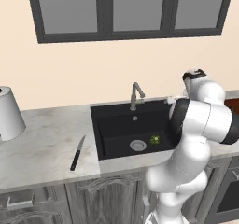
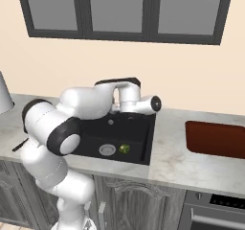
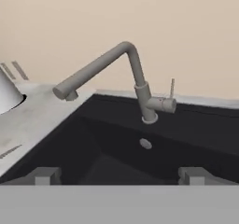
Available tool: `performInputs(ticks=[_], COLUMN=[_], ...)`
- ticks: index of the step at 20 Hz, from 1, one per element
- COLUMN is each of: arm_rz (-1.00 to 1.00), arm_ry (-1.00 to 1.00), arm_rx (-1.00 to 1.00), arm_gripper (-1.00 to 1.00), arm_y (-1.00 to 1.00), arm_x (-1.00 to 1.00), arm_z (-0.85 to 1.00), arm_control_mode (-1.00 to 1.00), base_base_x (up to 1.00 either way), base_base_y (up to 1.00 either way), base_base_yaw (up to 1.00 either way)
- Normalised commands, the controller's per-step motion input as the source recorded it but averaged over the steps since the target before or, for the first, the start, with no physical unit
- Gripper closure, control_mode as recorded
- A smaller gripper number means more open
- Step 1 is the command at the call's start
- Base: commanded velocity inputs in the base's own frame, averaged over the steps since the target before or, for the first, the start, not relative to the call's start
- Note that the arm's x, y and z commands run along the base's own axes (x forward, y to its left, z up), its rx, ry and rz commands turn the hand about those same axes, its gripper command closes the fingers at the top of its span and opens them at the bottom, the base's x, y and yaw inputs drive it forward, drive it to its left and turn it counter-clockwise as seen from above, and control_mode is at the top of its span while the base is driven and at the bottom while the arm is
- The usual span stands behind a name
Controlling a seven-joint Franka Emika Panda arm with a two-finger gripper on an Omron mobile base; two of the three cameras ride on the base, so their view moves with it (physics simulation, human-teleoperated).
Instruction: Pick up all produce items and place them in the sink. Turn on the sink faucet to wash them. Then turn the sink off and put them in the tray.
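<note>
Count, by kind:
- Broccoli floret (image 1: 154,139): 1, on the floor of the sink, below the pincer (image 3: 119,176).
- Sink (image 1: 105,120): 1; drain (image 1: 137,145): 1.
- Faucet (image 3: 126,76): 1, straight ahead of the pincer.
- Tray (image 2: 215,139): 1, on the worktop (image 1: 46,139), well off to the pincer's right.
- Knife (image 1: 77,153): 1, on the worktop left of the sink.
- White cone-shaped object (image 1: 8,114): 1, far left.
- Wall cabinet: 1, three glass doors in view.

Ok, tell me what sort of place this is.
A kitchen, computer-rendered: a black sink with a faucet set in a marble counter, cabinets below, and a knife lying beside the sink.
</note>
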Motion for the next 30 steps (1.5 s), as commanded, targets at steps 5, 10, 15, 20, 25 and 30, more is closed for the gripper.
performInputs(ticks=[5,10,15,20,25,30], arm_rz=[-0.22,-0.18,-0.05,0.00,0.00,0.00], arm_ry=[0.28,0.28,0.06,0.05,0.07,0.03], arm_rx=[-0.05,-0.08,-0.02,-0.02,-0.01,0.00], arm_gripper=[-1.00,-1.00,-1.00,-1.00,-1.00,-1.00], arm_y=[0.09,0.16,0.00,0.00,0.00,0.00], arm_x=[-0.27,-0.12,-0.07,0.00,-0.01,-0.12], arm_z=[0.08,-0.02,-0.16,-0.26,-0.34,-0.32], arm_control_mode=[-1.00,-1.00,-1.00,-1.00,-1.00,-1.00], base_base_x=[0.00,0.00,0.00,0.00,0.00,0.00], base_base_y=[0.00,0.00,0.00,0.00,0.00,0.00], base_base_yaw=[0.00,0.00,0.00,0.00,0.00,0.00])
